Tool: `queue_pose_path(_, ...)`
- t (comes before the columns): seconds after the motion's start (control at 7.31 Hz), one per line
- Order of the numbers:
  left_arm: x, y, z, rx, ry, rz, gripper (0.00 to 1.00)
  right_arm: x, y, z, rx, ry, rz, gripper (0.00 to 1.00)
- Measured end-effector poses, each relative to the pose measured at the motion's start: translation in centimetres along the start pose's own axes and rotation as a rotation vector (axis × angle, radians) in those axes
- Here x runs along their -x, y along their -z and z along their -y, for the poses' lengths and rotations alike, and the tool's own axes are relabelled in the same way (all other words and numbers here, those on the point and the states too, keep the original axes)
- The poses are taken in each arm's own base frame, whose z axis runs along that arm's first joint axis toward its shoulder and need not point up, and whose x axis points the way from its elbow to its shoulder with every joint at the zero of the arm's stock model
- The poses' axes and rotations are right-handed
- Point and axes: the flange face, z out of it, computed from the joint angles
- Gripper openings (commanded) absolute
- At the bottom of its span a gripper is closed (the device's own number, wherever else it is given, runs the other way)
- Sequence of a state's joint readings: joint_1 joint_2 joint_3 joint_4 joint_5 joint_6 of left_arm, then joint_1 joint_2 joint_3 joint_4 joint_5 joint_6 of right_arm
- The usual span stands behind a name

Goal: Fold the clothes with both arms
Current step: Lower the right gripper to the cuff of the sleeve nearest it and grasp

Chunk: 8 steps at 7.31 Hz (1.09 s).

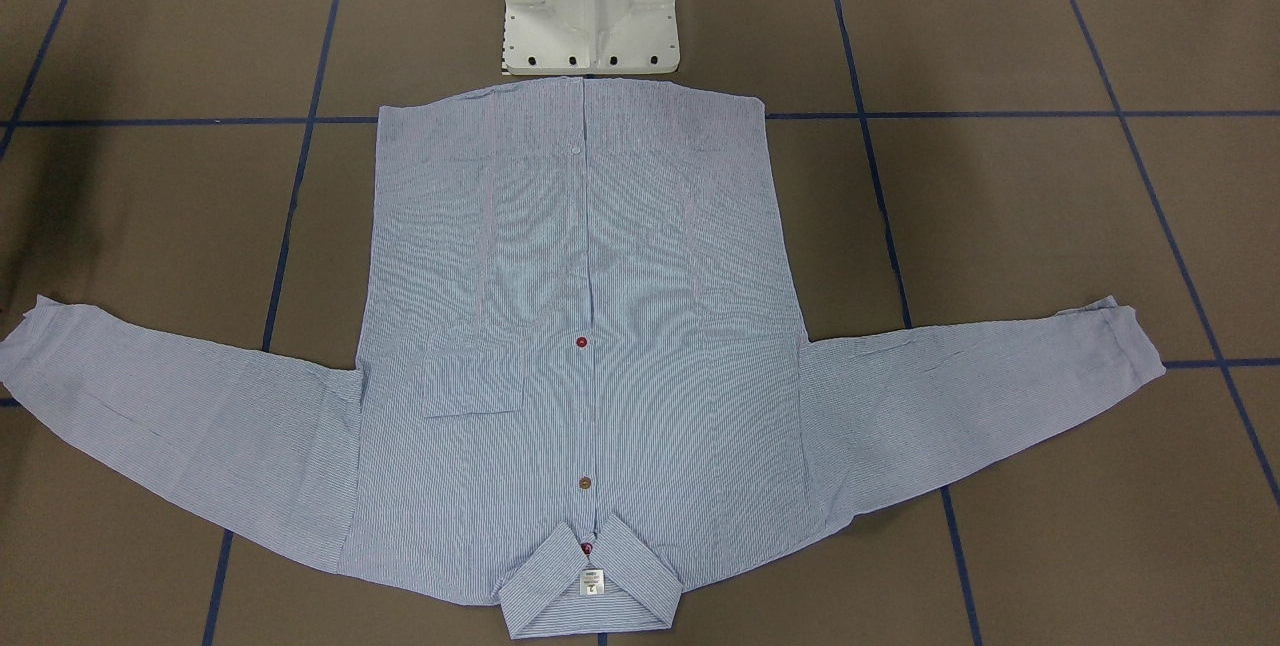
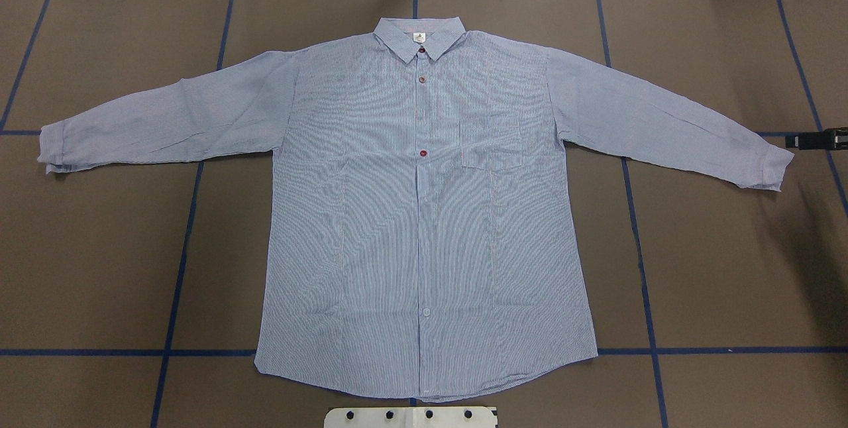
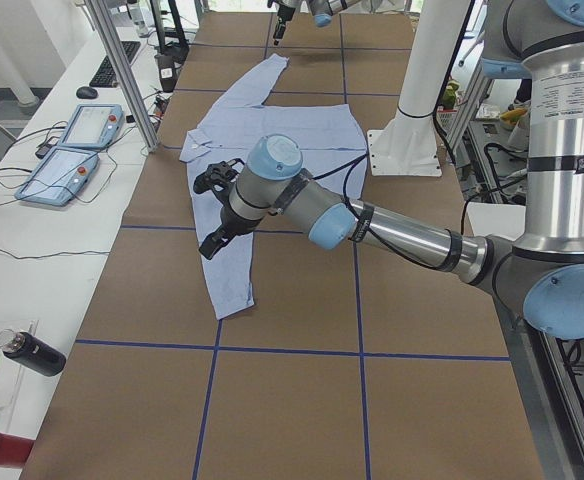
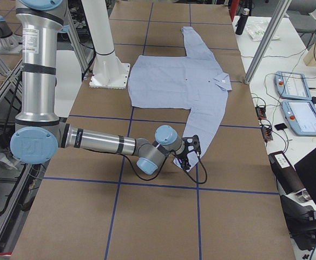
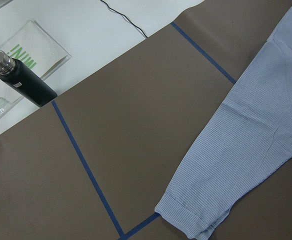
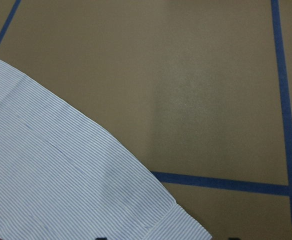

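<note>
The striped blue-and-white shirt (image 2: 424, 216) lies flat and buttoned on the brown table, collar (image 2: 419, 39) away from the robot, both sleeves spread out. My right gripper (image 2: 818, 140) is just past the right sleeve's cuff (image 2: 768, 166). In the right wrist view that cuff (image 6: 176, 220) lies between two widely spaced black fingertips (image 6: 101, 238), so the gripper is open. In the side view my left gripper (image 3: 212, 240) hangs over the other sleeve (image 3: 227, 275); I cannot tell whether it is open. Its wrist view shows that cuff (image 5: 191, 220) but no fingers.
The white pedestal (image 1: 590, 1) stands at the shirt's hem. A black bottle (image 5: 21, 80) rests on the white bench beyond the table's left end. Two teach pendants (image 3: 72, 150) lie on the side bench. Blue tape lines (image 2: 179, 282) grid the table.
</note>
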<state>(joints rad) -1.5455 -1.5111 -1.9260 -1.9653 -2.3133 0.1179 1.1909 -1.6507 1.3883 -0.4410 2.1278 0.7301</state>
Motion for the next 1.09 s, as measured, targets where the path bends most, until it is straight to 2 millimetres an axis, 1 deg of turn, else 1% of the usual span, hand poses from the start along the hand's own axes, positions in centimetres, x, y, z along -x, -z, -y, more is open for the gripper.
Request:
queue_pose_path(0.14, 0.0, 0.0, -0.1, -0.003, -0.002, 0.001, 1.00, -1.1, -0.6, -0.7, -0.003, 0.002, 0.004, 0.68)
queue_pose_path(0.27, 0.0, 0.1, -0.1, -0.004, -0.003, 0.001, 1.00, -1.8, -1.1, -1.0, -0.009, -0.001, 0.006, 0.63)
queue_pose_path(0.41, -0.1, 0.1, -0.1, -0.006, -0.005, 0.000, 1.00, -2.0, -1.4, -0.9, -0.017, -0.006, 0.005, 0.60)
queue_pose_path(0.82, -0.2, 0.2, 0.0, -0.008, -0.008, 0.000, 1.00, -2.4, -2.6, -0.1, -0.034, -0.010, -0.018, 0.59)
queue_pose_path(1.09, -0.2, 0.2, 0.0, -0.008, -0.009, 0.000, 1.00, -2.4, -3.2, -0.2, -0.027, -0.008, -0.021, 0.59)
